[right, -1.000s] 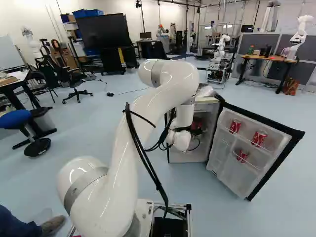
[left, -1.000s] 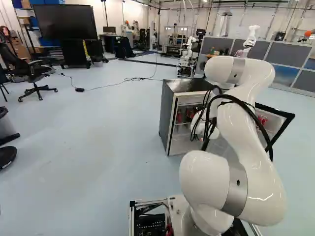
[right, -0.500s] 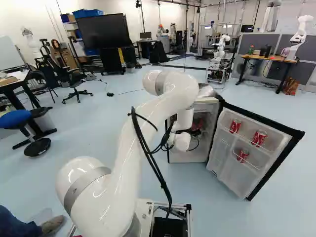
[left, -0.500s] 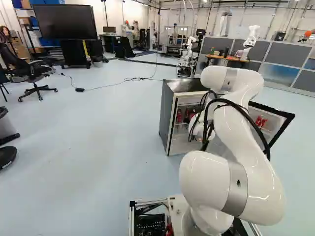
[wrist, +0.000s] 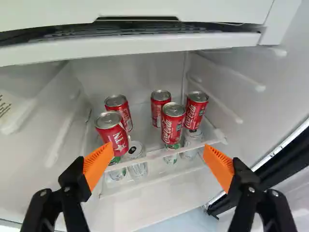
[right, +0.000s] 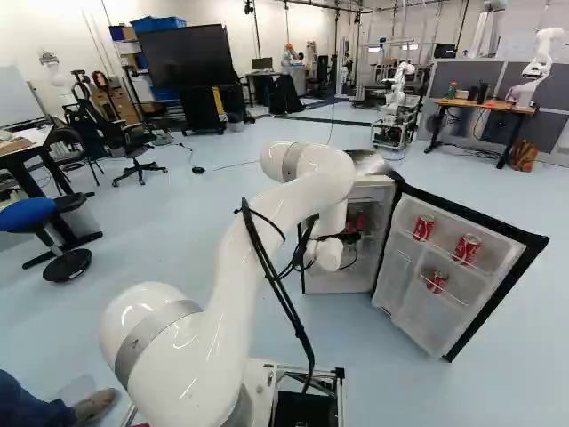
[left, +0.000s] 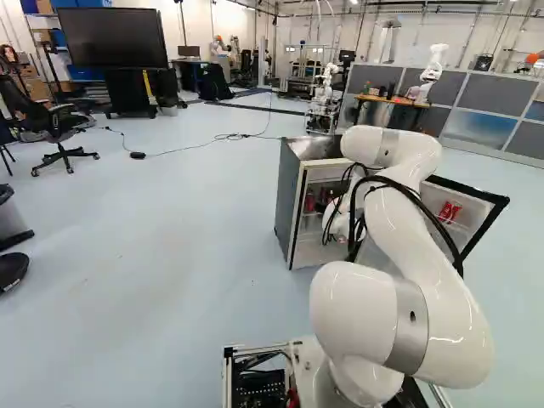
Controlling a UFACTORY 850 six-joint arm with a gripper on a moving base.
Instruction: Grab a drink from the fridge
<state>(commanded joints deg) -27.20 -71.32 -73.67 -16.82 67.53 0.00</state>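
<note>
– what's moved?
– the arm. its upper bend sits lower than a second ago, in both base views. the base hasn't budged, nor has the fridge.

– and the drinks?
– five red cans with white lettering and silvery tops, all upright. two are close together on the side of one finger; the other three are grouped toward the other finger.

– what are they on?
– a see-through shelf with a pale front edge. through it i can see silver cans lower down, some with green on them.

– is the claw on any of them?
– no, it's spread wide, orange pads well apart, nothing gripped. the cans are ahead of it.

– what's the room like?
– pale blue floor, a big black screen, an office chair, and a table with bits on it near a grey partition. another robot stands by that.

– and the fridge itself?
– dark outside, white inside, its door swung open. the door racks hold three more red cans: two up high, one lower.
</note>
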